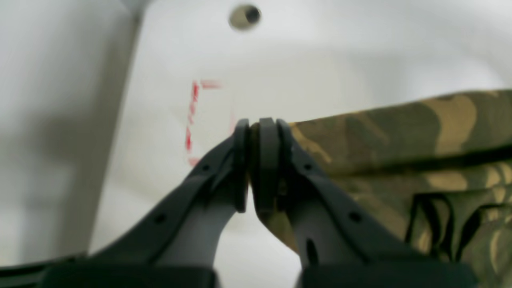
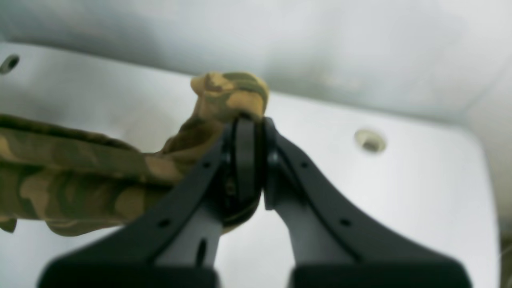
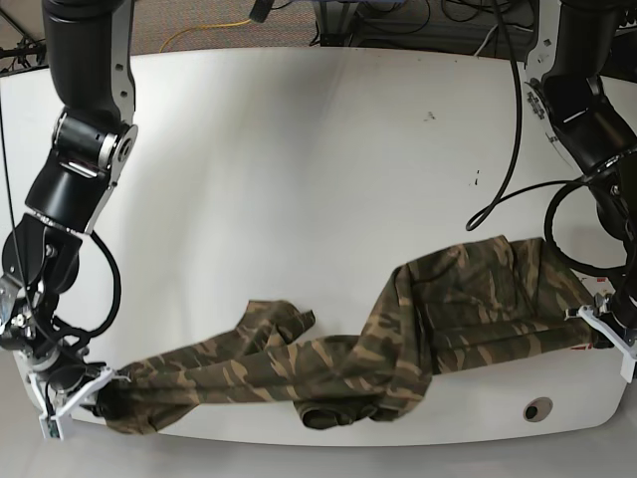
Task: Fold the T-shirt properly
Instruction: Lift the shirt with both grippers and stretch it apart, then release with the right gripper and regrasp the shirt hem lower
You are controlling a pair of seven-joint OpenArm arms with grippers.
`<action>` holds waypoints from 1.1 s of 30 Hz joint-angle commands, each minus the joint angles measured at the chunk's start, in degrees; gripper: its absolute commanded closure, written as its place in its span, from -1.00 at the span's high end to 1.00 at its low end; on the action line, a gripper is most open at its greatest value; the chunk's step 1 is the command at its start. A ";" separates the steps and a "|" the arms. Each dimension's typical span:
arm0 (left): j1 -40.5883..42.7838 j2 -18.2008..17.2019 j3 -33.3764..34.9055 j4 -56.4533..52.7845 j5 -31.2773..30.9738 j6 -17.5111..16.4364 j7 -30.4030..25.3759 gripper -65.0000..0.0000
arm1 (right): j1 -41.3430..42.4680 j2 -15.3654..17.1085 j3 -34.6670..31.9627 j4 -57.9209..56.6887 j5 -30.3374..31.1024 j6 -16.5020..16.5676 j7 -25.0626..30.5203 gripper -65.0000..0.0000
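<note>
The camouflage T-shirt point(image 3: 398, 339) hangs stretched and bunched between my two grippers, held up above the near part of the white table point(image 3: 299, 179). My left gripper point(image 3: 597, 334) is at the right end of the shirt in the base view. In the left wrist view the left gripper point(image 1: 256, 128) is shut on a fold of the T-shirt point(image 1: 400, 132), with fabric squeezed between the pads. My right gripper point(image 3: 105, 390) is at the shirt's left end. In the right wrist view the right gripper point(image 2: 250, 124) is shut on the T-shirt point(image 2: 80, 176), and a knob of cloth pokes above the tips.
A round hole point(image 3: 537, 408) sits in the table near the front right corner. A red dashed mark point(image 1: 194, 116) is on the tabletop beside the left gripper. A black cable point(image 3: 513, 149) hangs over the table's right side. Cables and gear point(image 3: 398, 20) lie behind the far edge.
</note>
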 commanded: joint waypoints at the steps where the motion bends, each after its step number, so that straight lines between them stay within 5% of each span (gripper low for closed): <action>1: 2.60 -0.77 -0.41 0.75 1.17 -0.95 -0.86 -1.00 | -1.93 1.27 1.96 0.88 -0.69 -0.32 1.08 -1.00; 16: 25.63 -0.95 -4.10 0.40 1.08 -1.48 -7.10 -1.00 | -28.48 -0.05 11.46 4.22 6.52 -0.06 1.08 -1.00; 24: 31.08 -0.95 -7.62 0.40 1.44 -7.81 -7.19 -1.00 | -36.75 0.04 14.71 5.10 6.52 0.12 1.08 -0.98; 26: 31.70 -0.95 -7.62 0.48 1.44 -8.07 -7.19 -1.00 | -37.71 0.13 14.71 6.15 6.52 0.12 1.08 -0.82; 30: 33.19 -0.95 -7.80 0.75 1.35 -8.07 -7.19 -1.00 | -40.88 -0.13 14.71 14.24 6.61 0.12 1.08 0.00; 33: 33.19 -0.77 -7.71 0.75 1.35 -8.07 -7.19 -1.00 | -41.58 -0.57 14.45 19.17 6.61 0.12 0.99 0.45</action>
